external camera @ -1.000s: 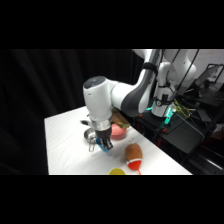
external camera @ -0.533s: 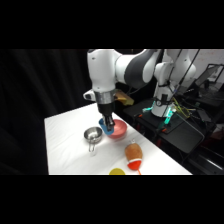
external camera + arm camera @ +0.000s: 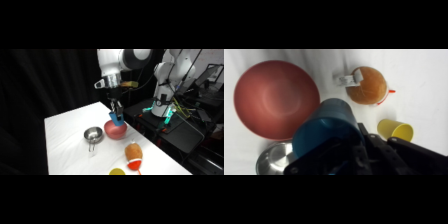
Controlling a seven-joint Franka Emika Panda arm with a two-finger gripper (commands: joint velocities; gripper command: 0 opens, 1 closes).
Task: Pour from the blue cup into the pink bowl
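Note:
The blue cup (image 3: 117, 118) hangs in the air just above the pink bowl (image 3: 115, 130), held by my gripper (image 3: 116, 111). In the wrist view the blue cup (image 3: 324, 130) fills the centre, gripped at its lower side by the black fingers, its mouth facing the camera. The pink bowl (image 3: 275, 98) lies to the upper left of it, wide and round, with nothing visible inside. The cup's lower rim is hidden by the linkage.
A small shiny metal bowl (image 3: 93, 134) sits left of the pink bowl, also seen at bottom left as the metal bowl (image 3: 275, 159). An orange-and-red stuffed toy (image 3: 133, 154) and a yellow cup (image 3: 395, 129) stand nearer the table's front edge.
The gripper has risen with the blue cup from the table by the metal bowl and moved right, so the cup now hangs over the pink bowl.

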